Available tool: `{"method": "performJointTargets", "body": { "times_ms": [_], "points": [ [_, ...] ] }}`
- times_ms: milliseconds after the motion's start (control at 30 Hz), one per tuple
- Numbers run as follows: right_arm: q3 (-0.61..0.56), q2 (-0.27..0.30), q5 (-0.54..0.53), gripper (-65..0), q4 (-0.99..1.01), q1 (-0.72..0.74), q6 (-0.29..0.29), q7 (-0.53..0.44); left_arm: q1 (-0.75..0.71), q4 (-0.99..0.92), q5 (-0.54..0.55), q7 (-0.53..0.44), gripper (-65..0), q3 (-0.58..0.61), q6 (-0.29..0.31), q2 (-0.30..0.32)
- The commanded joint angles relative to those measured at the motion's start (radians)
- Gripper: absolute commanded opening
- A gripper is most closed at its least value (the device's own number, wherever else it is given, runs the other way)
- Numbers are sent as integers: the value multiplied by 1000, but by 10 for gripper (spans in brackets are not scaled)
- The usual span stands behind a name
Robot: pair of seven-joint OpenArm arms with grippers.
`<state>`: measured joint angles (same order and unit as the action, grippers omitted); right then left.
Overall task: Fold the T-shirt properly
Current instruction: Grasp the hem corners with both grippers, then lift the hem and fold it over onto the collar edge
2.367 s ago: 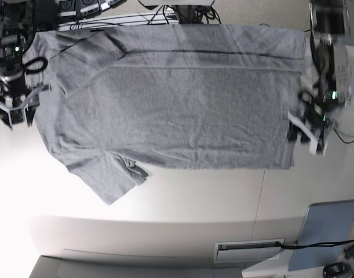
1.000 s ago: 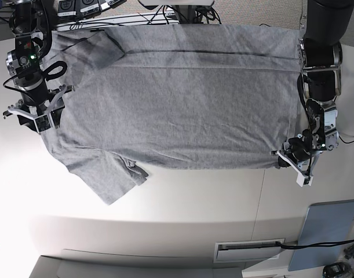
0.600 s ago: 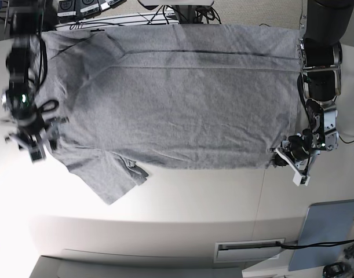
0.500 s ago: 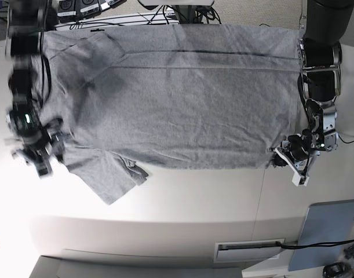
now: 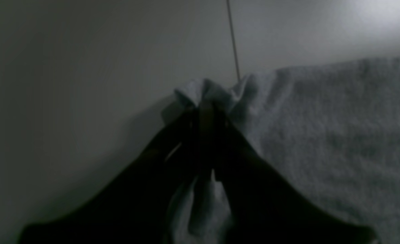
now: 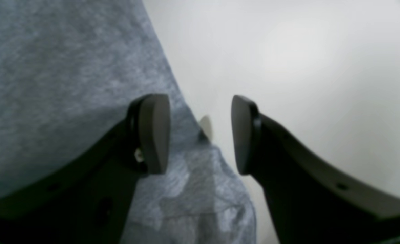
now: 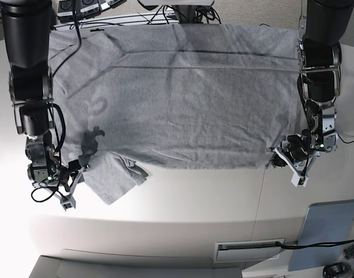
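The grey T-shirt (image 7: 182, 98) lies spread flat on the white table, plain face up, with one sleeve (image 7: 113, 179) sticking out at the lower left. My left gripper (image 7: 279, 160) is at the shirt's lower right hem corner. In the left wrist view it (image 5: 205, 108) is shut on a bunched fold of the hem (image 5: 216, 91). My right gripper (image 7: 78, 178) sits at the edge of the lower left sleeve. In the right wrist view it (image 6: 200, 134) is open, with the sleeve edge (image 6: 186, 162) between its fingers (image 6: 152, 132).
A blue-grey pad (image 7: 330, 231) lies at the lower right. A slotted vent (image 7: 249, 250) is set near the table's front edge. Cables and devices (image 7: 90, 8) crowd the back edge. A table seam (image 5: 233, 40) runs past the left gripper.
My right arm has swung down the shirt's left side from the upper sleeve to the lower sleeve. My left gripper has stayed at the hem corner, after pulling it slightly inward.
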<state>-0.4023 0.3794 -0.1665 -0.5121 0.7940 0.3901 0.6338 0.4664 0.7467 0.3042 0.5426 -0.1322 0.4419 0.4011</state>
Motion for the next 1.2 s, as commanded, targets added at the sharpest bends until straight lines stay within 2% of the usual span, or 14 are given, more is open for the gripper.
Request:
{"method": "performJointTargets", "body": {
  "times_ms": [0, 100, 167, 267, 333, 467, 700, 800, 933, 1067, 1167],
  "points": [
    [3, 5, 15, -359, 22, 46, -8, -24, 15, 5, -17, 26, -650, 0, -8, 10],
    [3, -13, 32, -360, 99, 49, 5, -43, 15, 5, -17, 26, -650, 0, -7, 9],
    [3, -19, 32, -360, 115, 42, 30, -42, 15, 5, -17, 26, -650, 0, -6, 10],
    [3, -19, 32, -368, 115, 34, 36, -31, 15, 5, -17, 26, -650, 0, -7, 10],
    [3, -19, 32, -430, 115, 34, 35, -12, 15, 5, -17, 25, -650, 0, -6, 10],
    [3, -19, 33, -646, 115, 34, 36, 40, 15, 5, -16, 9, -650, 0, -6, 9],
    [3, -15, 32, -650, 78, 34, 32, 26, 15, 33, -13, -14, -650, 0, -24, 15],
    [3, -3, 31, -650, 16, 33, 32, 47, 15, 79, -13, 34, -650, -2, -57, 19],
    [3, 37, -4, -650, -94, -3, 14, 103, -10, 146, -7, 119, -650, -2, -56, 29],
    [3, 116, -100, -650, -323, -109, -26, 122, -84, 246, 125, 106, -650, -2, -56, 72],
    [16, 156, -51, -650, -519, -200, -65, 191, -145, 340, 201, 113, -650, -2, -66, 105]
  ]
}}
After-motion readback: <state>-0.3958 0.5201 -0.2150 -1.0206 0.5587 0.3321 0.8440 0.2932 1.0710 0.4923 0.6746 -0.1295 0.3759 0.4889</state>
